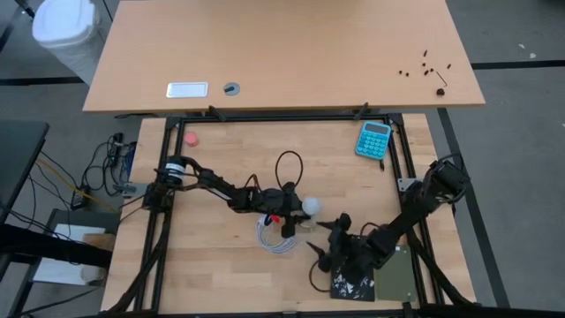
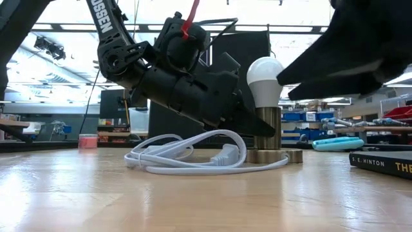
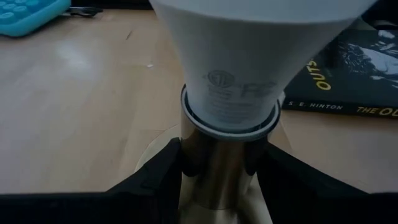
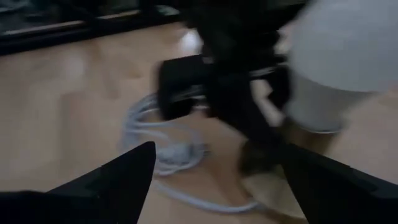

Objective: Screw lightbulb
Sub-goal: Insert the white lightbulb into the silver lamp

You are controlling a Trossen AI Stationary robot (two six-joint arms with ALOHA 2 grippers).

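Left gripper (image 3: 217, 168) clamped tight on the socket (image 2: 268, 132) mid-desk to stop it spinning – bulb (image 2: 265, 80) already sitting upright in it – right gripper (image 1: 331, 240) wide open just beside, nearer the front edge, probably lining up to twist.

The lightbulb (image 2: 265, 76) stands upright in the socket (image 2: 275, 154) (cable (image 2: 187, 158) coiled just beside it) on the table (image 2: 77, 193)

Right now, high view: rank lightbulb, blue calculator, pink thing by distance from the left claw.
1. lightbulb: right at the left claw, which is shut on the metal stem below it, table centre.
2. blue calculator: back right of the table.
3. pink thing: back left corner, slightly farther than the calculator.
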